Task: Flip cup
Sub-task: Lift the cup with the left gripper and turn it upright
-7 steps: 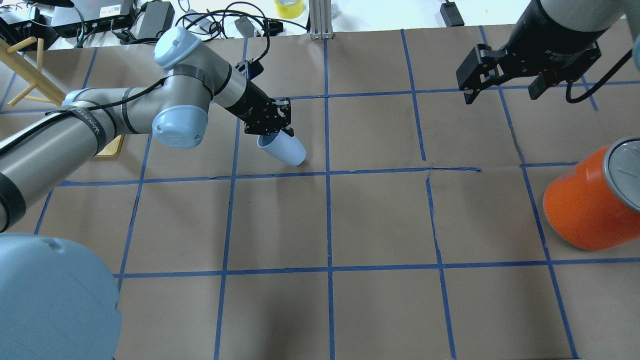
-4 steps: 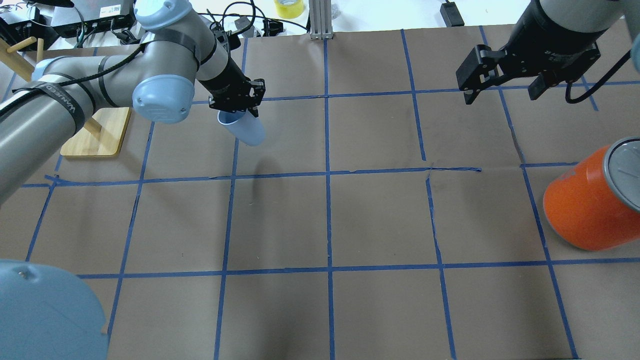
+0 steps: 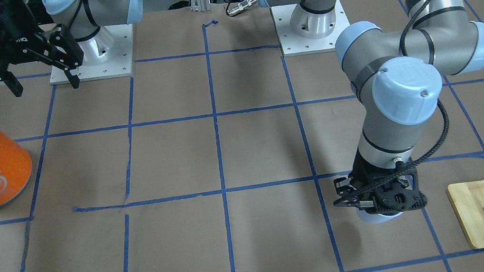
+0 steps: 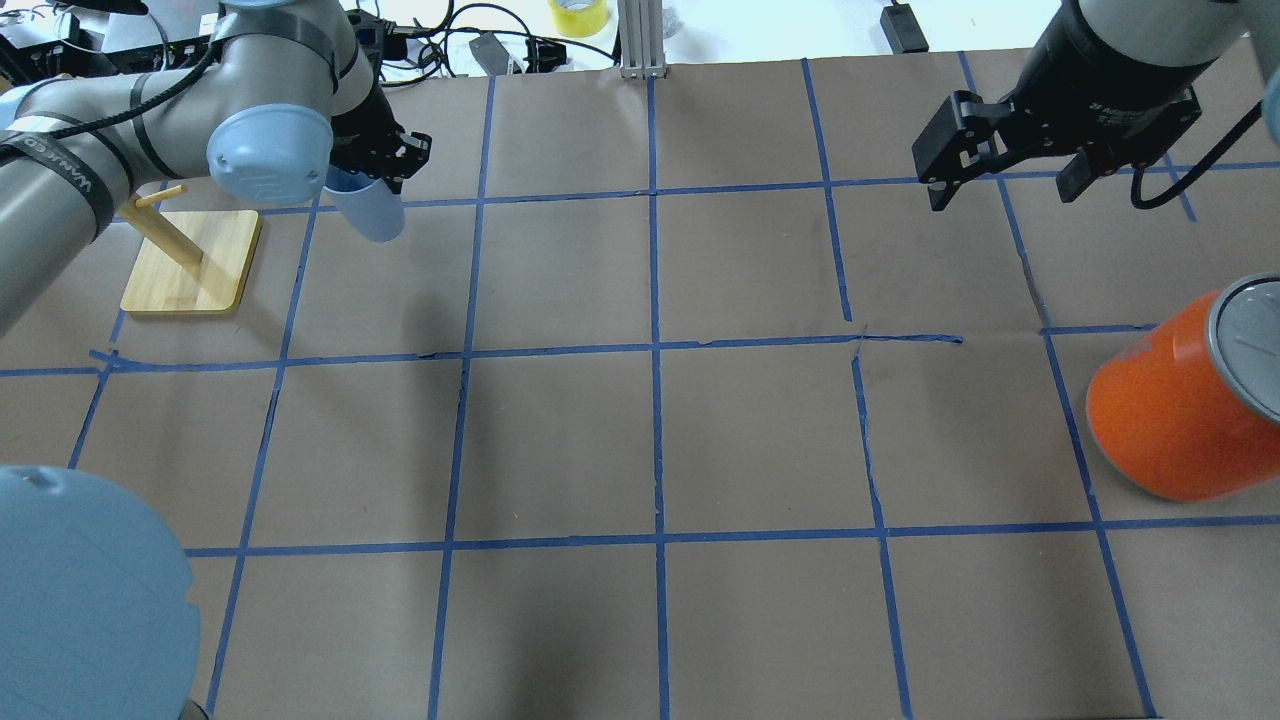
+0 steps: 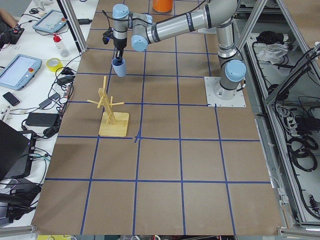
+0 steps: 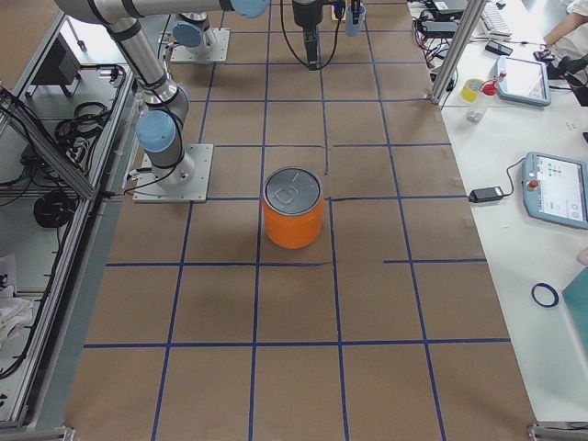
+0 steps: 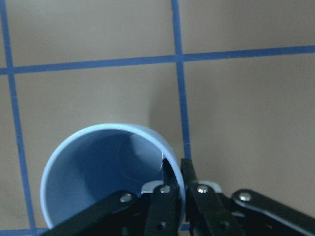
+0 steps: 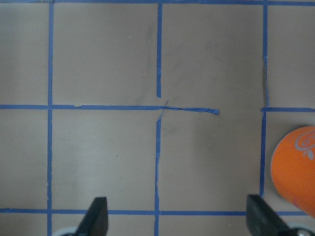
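Note:
The pale blue cup (image 4: 368,212) hangs from my left gripper (image 4: 380,178), mouth up and slightly tilted, held above the table at the far left. In the left wrist view the fingers (image 7: 170,189) pinch the cup's rim (image 7: 98,172), one inside and one outside the wall. In the front-facing view the cup (image 3: 381,219) shows only as a sliver under the gripper (image 3: 384,203). The left side view shows the cup (image 5: 119,68) beyond the wooden stand. My right gripper (image 4: 1005,190) is open and empty, high over the far right; its fingers frame bare paper in the right wrist view (image 8: 179,219).
A large orange can (image 4: 1180,410) with a silver lid stands at the right edge. A wooden peg stand (image 4: 190,262) on a square base stands just left of the cup. Brown paper with a blue tape grid covers the table (image 4: 660,440). Cables lie beyond the far edge.
My left arm has carried the cup to the left and toward the far edge, close to the wooden stand, turning it from tilted to more upright. The right arm has not moved.

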